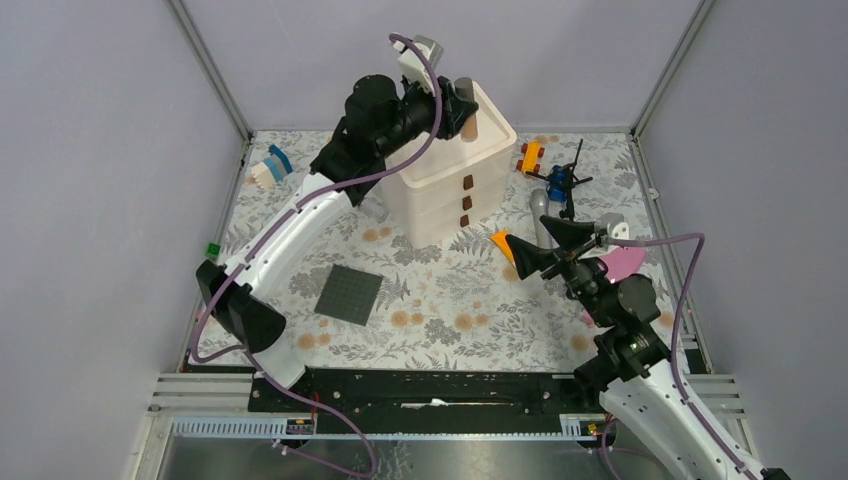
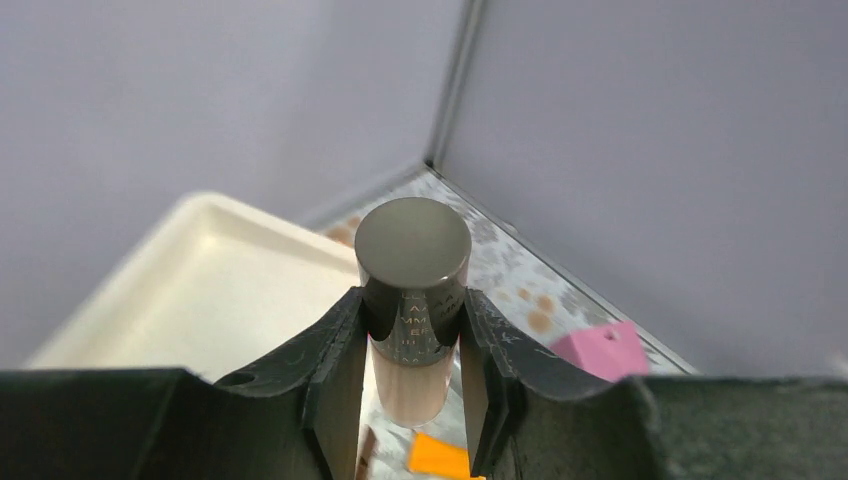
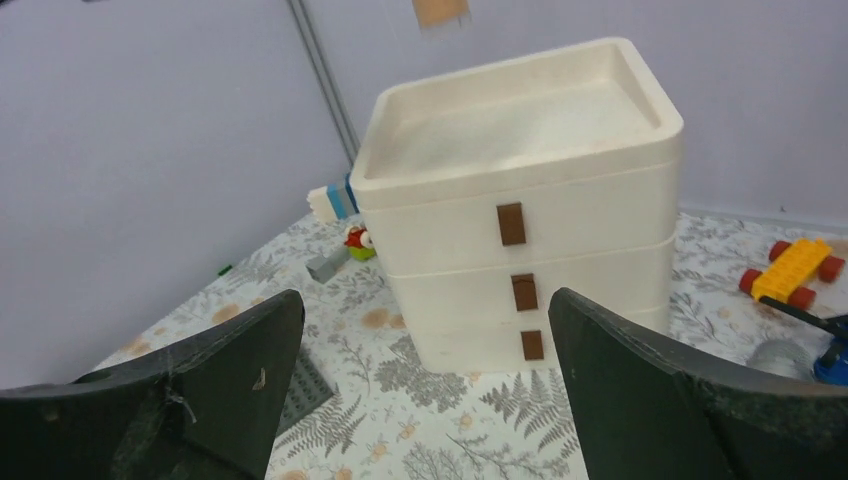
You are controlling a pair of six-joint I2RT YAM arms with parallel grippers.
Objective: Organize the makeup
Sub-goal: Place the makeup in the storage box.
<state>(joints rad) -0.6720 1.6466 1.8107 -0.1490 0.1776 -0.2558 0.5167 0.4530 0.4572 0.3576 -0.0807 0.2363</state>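
— Well, where is the tube (image 2: pixel 410 385)?
— Over the box (image 1: pixel 436 205), pinched by the left gripper (image 2: pixel 412 308). The right gripper (image 3: pixel 425 310) gapes, empty.
— Slippery?
— Smooth and light, I guess. Grip below the cap (image 2: pixel 412 245).

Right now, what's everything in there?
Box: one, white, back middle.
Beige tube: one, dark cap, above box.
Silver tube: one, grey, right of box.
Orange piece: one, orange, front-right of box.
Pink item: one, pink, right side.
Toy car: one, orange, back right.
Blue toy: one, blue-black, beside car.
Baseplate: one, dark grey, front left.
Bricks: few, blue-white, back left.
Green brick: one, green, left edge.
Left pincer: one, black, shut on beige tube.
Right pincer: one, black, open, facing box.
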